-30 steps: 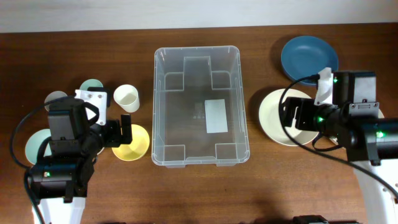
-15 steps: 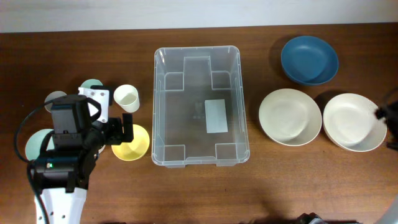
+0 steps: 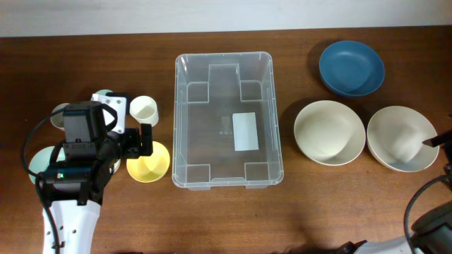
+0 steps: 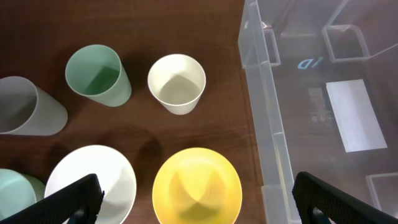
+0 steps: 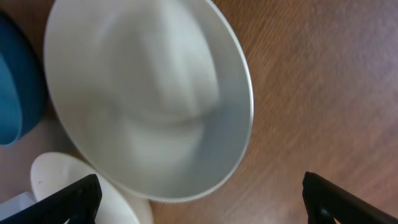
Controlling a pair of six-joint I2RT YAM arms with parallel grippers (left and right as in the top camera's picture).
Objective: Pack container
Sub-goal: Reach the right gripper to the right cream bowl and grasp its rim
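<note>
The left gripper point(image 4: 199, 208) is wide open and holds nothing, high above a yellow bowl point(image 4: 197, 186). The right gripper point(image 5: 208, 202) is wide open and empty too, near a white bowl point(image 5: 149, 99). The container point(image 3: 212, 127) sits mid-table between them. A blue bowl point(image 3: 351, 68) lies farthest back.

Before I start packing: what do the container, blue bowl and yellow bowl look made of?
Container: clear glossy plastic; the wood table shows through its moulded base.
Blue bowl: opaque, smooth with a soft sheen, probably plastic, possibly glazed ceramic.
Yellow bowl: opaque, smooth, evenly coloured, likely plastic too.
</note>
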